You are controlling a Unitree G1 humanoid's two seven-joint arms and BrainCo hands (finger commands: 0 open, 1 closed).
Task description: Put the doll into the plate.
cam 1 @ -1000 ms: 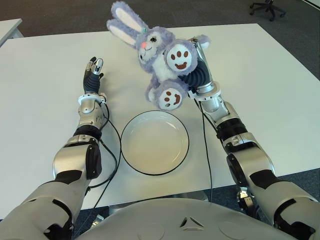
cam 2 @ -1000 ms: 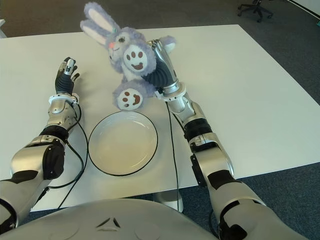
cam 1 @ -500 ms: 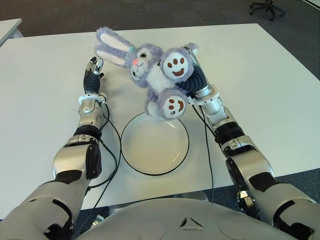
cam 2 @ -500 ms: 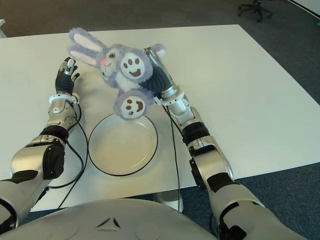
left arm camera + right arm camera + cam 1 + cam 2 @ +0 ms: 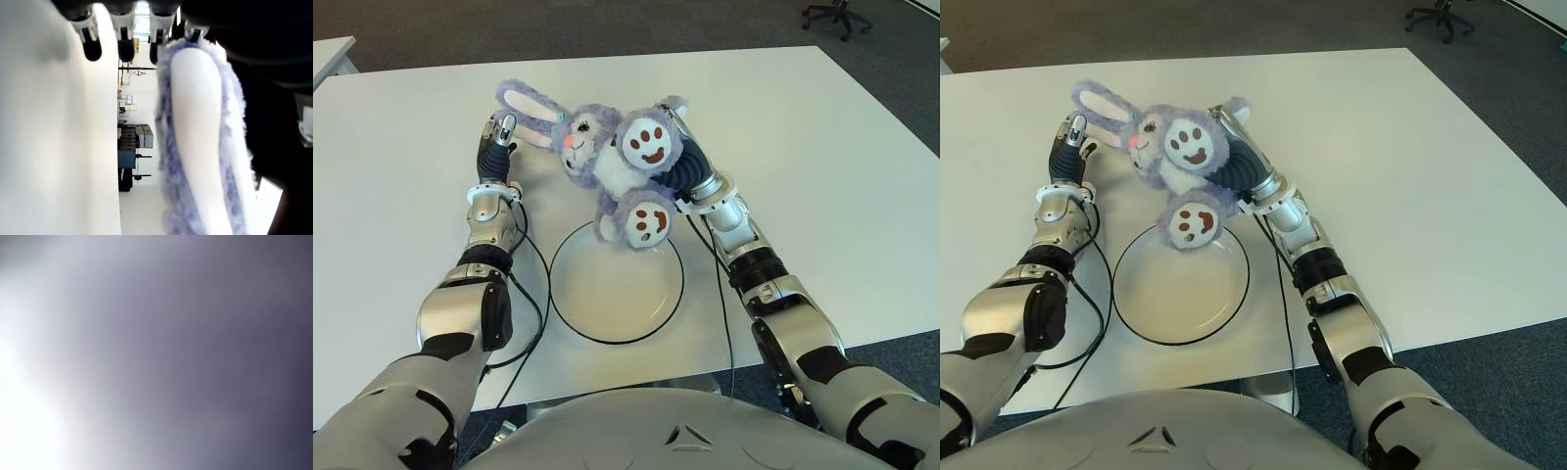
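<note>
A purple and white plush rabbit doll (image 5: 607, 162) hangs over the far rim of the white plate (image 5: 617, 294), tilted with its head and ears toward the left. One brown-padded foot (image 5: 647, 221) dangles just above the plate's far edge. My right hand (image 5: 677, 166) is shut on the doll's body from behind, mostly hidden by the fur. The right wrist view shows only fur pressed close. My left hand (image 5: 496, 137) lies on its side on the table with its fingers stretched out, beside the doll's ear (image 5: 200, 142), which fills much of the left wrist view.
The white table (image 5: 822, 166) stretches wide to the right and far side. A black cable (image 5: 533, 294) loops along the plate's left side. An office chair (image 5: 837, 15) stands on the floor beyond the table's far right corner.
My right hand has carried the doll down and to the left a little, still near the plate's far rim. The left hand has not moved.
</note>
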